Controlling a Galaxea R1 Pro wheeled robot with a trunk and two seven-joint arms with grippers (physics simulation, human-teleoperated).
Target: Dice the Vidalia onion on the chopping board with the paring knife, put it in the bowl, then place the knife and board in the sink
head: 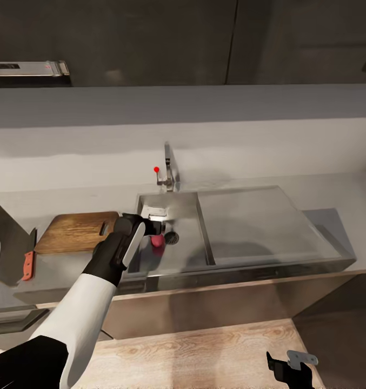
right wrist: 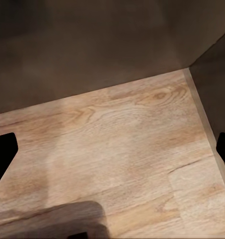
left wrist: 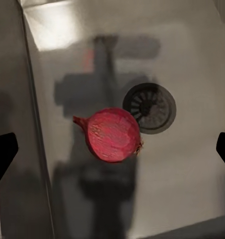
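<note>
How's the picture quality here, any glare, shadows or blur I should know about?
Left wrist view: the Vidalia onion is fairly sharp, a bright glare patch sits in one corner of the sink, and a dark, soft-edged shadow of the arm crosses the basin floor. Head view: slightly soft, with a bright reflection by the tap. Right wrist view: the wooden floor is darkly shadowed at the lower left, dim towards the cabinets.

left arm [head: 85, 302] extended forward, fingers [left wrist: 2, 152] spread, right gripper [head: 291, 364] low

Soft, dim render; glare in the sink [head: 174, 254], blurred shadows.
</note>
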